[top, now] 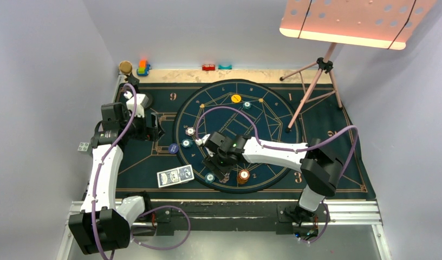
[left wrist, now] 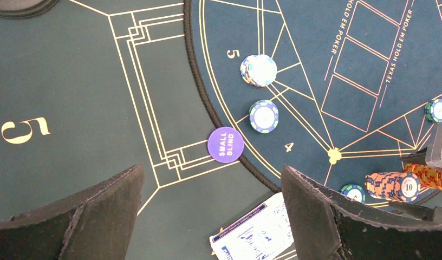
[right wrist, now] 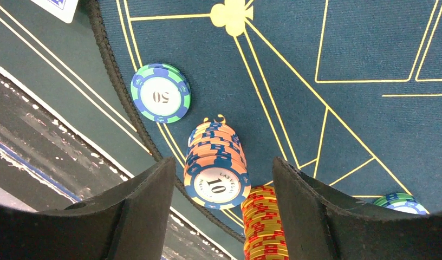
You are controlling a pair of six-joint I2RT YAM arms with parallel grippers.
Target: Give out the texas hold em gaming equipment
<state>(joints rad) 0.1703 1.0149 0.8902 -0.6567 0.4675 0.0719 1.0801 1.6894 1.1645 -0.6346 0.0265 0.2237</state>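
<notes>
Orange chip stack (right wrist: 216, 165), top chip marked 10, at near edge of round centre of mat (top: 154, 162), slightly left of middle; yellow-red stack (right wrist: 265, 222) right beside it, touching or nearly so, can't tell which

Right gripper (right wrist: 223, 162) straddling orange chip stack, jaws spread w/ a gap each side, nothing grasped

Green-blue 50 chip (right wrist: 160, 93) flat, near the stack, by same near rim. Cards (top: 175, 175), blue backs up, side by side, close to mat's near edge, left of the circle

Purple small-blind disc (left wrist: 225, 144) just outside circle's left rim; white-blue stack (left wrist: 259, 70) & single chip (left wrist: 264, 115) just inside it. Yellow chip (top: 236, 98) & teal chip (top: 246, 105) toward circle's far edge

Left gripper (left wrist: 210, 170) over left part of mat, near purple disc, jaws released wide, holding nothing

Toy blocks (top: 143, 67) at far left corner of worktop, off the mat
</notes>
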